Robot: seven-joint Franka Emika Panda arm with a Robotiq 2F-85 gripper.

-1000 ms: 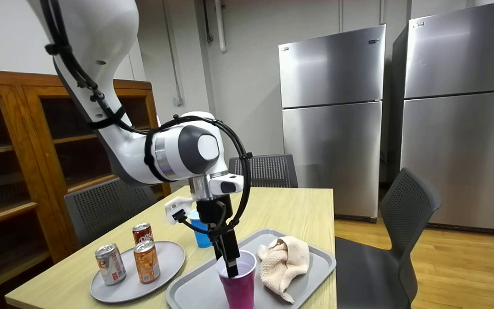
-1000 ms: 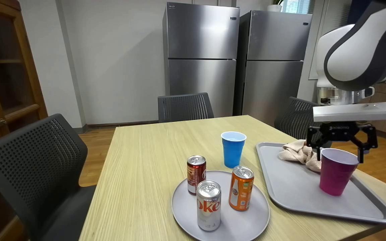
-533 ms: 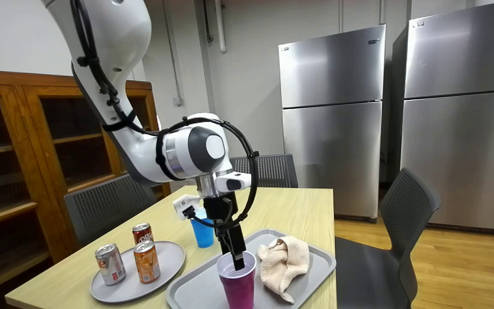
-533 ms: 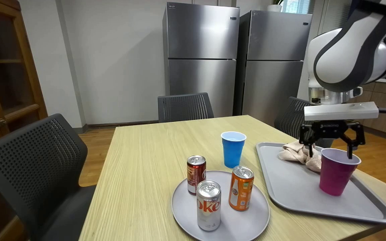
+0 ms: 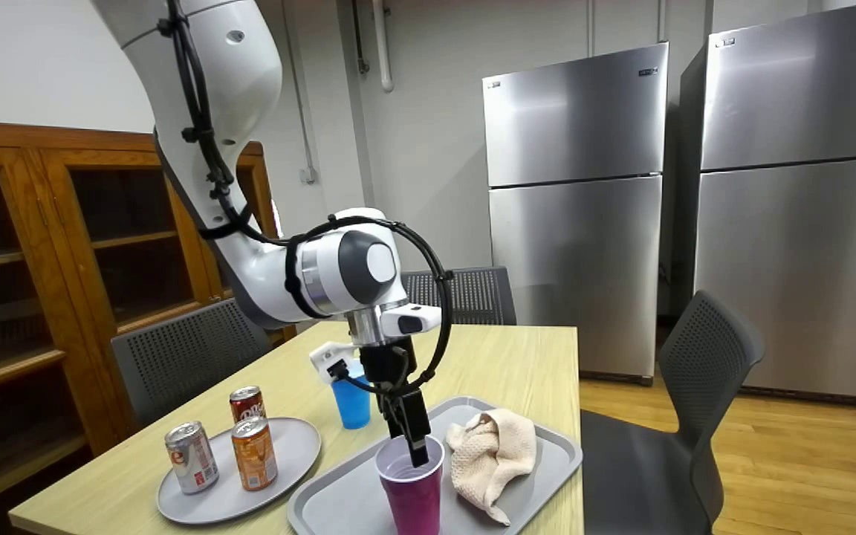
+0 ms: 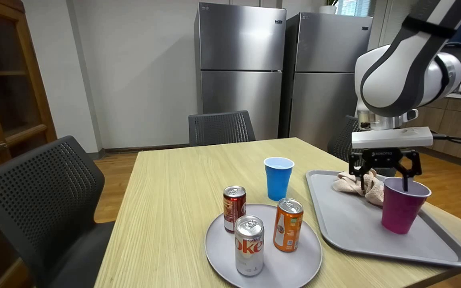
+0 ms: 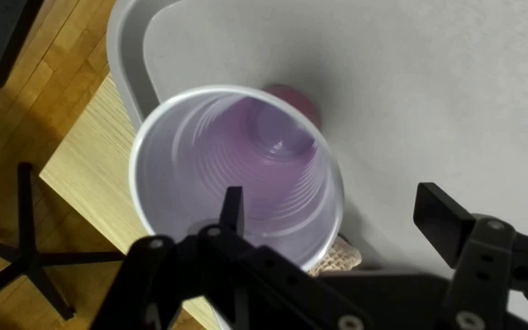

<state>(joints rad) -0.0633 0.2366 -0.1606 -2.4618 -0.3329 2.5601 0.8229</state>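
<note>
Your tool (image 6: 383, 189) stands wide, gripping nothing, at the mouth of the magenta cup (image 6: 402, 214), which stands upright on the gray tray (image 6: 346, 220) near one of the tray's corners. In the wrist view one finger (image 7: 233, 206) reaches over the cup's mouth and the other finger (image 7: 445, 224) hangs above the tray outside it, so the cup's wall lies between them — you can't tell how far the inner tip dips below the rim. The step in hand looks like setting the tool astride that wall. If you mean to pinch it, the next move seems to call for a centered drop before closing; if you mean to leave it, a straight lift, so the inner finger doesn't catch the rim and tip the cup.

On the tray, near the cup, lies a crumpled towel (image 5: 491, 461). Beside the tray, on the pale wooden table (image 6: 190, 188), you have a blue cup (image 6: 277, 180) and a gray plate (image 6: 286, 268) bearing a red can (image 6: 234, 208), a silver can (image 6: 249, 248) and an orange can (image 6: 288, 226). A dark chair (image 5: 710, 371) is near the tray; well apart from it are two steel refrigerators (image 6: 241, 104) and a glass-fronted cabinet (image 5: 49, 223).
</note>
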